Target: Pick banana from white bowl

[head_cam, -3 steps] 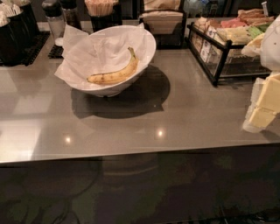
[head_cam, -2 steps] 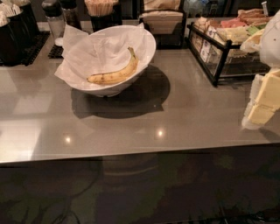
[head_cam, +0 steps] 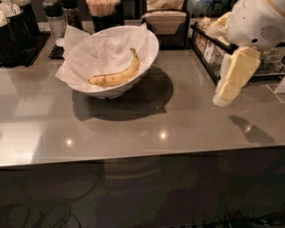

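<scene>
The banana [head_cam: 116, 75], yellow with brown speckles and a dark stem tip, lies curved inside the white bowl [head_cam: 149, 49], on its crumpled white paper lining. The bowl stands on the grey counter [head_cam: 133, 129], left of centre toward the back. My gripper [head_cam: 222, 97], pale yellow and blocky under the white arm housing [head_cam: 260, 20], hangs at the right, pointing down well above the counter. It is well to the right of the bowl and holds nothing.
Dark cups [head_cam: 15, 29] stand on a black mat at the back left. A container of sticks [head_cam: 103, 11] and a napkin holder [head_cam: 165, 22] are behind the bowl. A black wire basket [head_cam: 209, 49] with packets is at the back right, behind the gripper. The counter's front edge [head_cam: 133, 156] runs across.
My gripper has moved left and farther into view, from the right edge toward the bowl. The banana and bowl have not moved.
</scene>
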Action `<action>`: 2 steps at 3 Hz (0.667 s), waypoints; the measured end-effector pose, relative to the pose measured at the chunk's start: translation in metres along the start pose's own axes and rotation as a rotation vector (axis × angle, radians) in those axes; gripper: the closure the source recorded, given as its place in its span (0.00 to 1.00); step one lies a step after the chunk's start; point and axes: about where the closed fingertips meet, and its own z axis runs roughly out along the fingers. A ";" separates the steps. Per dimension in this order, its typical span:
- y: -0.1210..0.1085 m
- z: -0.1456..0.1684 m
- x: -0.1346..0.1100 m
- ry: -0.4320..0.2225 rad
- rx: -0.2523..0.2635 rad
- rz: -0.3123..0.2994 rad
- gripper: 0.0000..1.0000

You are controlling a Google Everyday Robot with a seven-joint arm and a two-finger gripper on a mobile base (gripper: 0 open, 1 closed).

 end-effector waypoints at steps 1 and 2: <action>-0.019 0.024 -0.044 -0.091 -0.053 -0.082 0.00; -0.030 0.053 -0.086 -0.158 -0.116 -0.158 0.00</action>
